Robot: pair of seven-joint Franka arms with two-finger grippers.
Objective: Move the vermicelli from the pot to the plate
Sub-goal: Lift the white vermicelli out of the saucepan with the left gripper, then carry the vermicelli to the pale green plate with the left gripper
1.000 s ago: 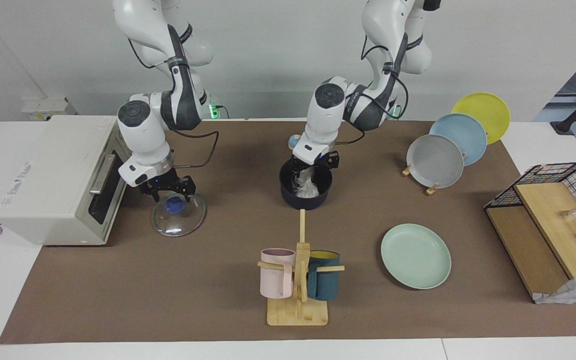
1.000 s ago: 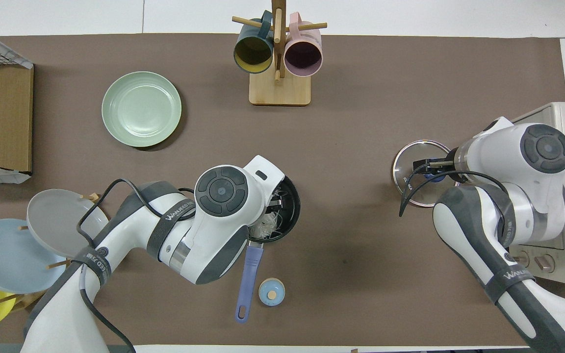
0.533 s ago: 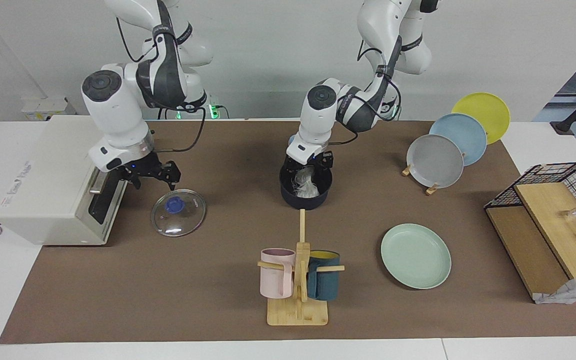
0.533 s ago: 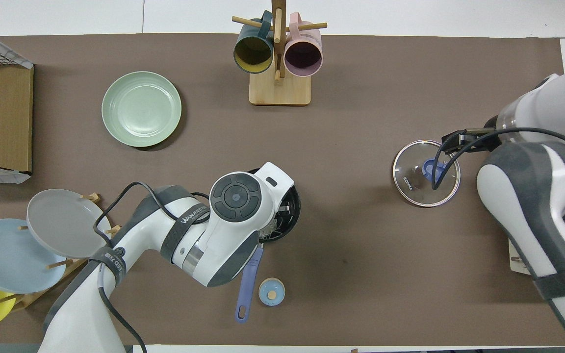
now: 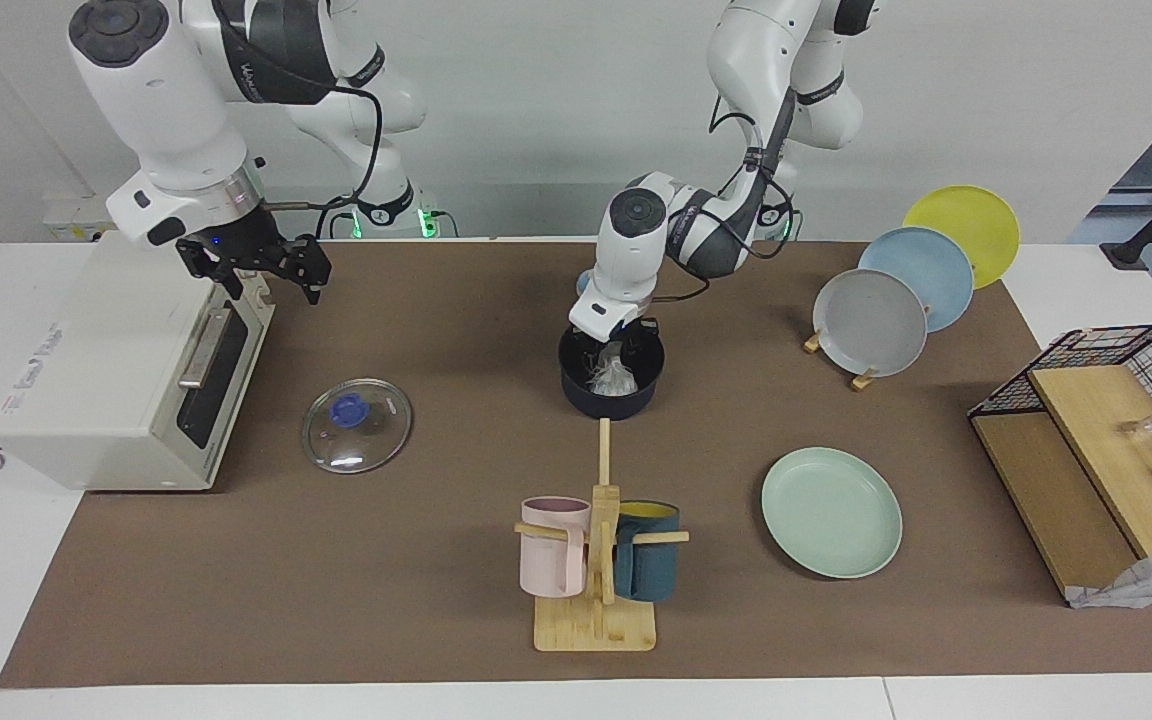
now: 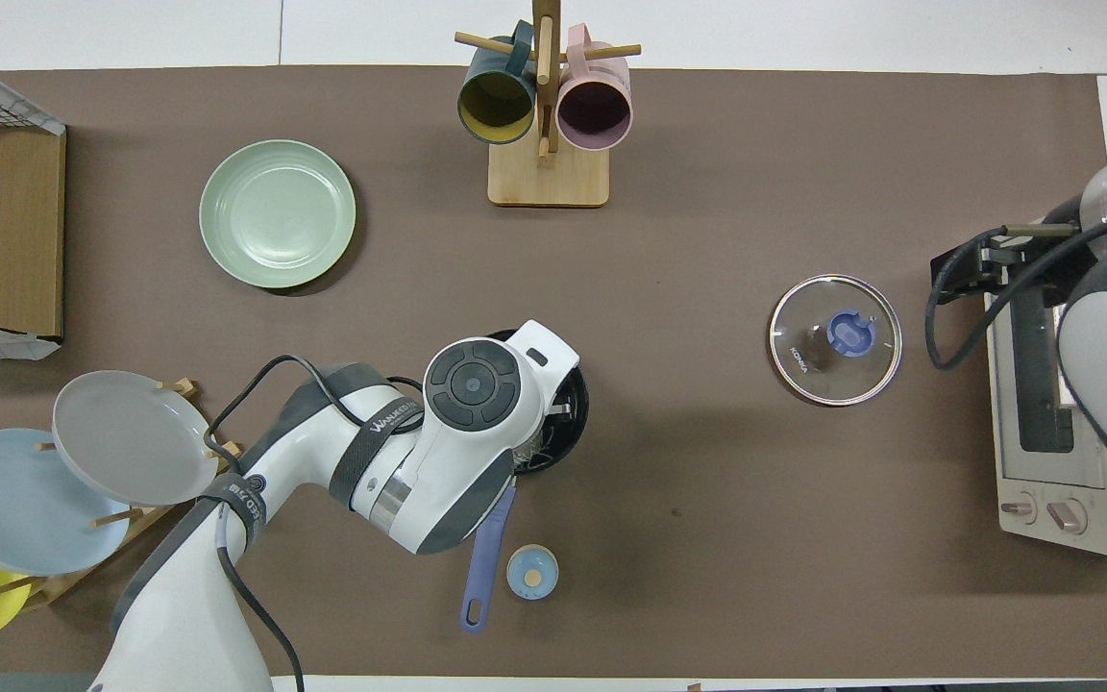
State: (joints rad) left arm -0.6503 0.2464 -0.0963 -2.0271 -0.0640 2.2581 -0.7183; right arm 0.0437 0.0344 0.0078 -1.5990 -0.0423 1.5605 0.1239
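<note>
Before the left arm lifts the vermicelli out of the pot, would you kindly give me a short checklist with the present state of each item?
1. Left gripper down inside the pot: ok.
2. Grip on the vermicelli secure: cannot tell.
3. Glass lid off the pot, lying on the table toward the right arm's end: ok.
4. Mint-green plate bare, ready to receive: ok.
5. Right gripper open, raised over the toaster oven, away from the pot: ok.

Four plates (image 5: 831, 512) (two mugs (image 5: 553, 545))
</note>
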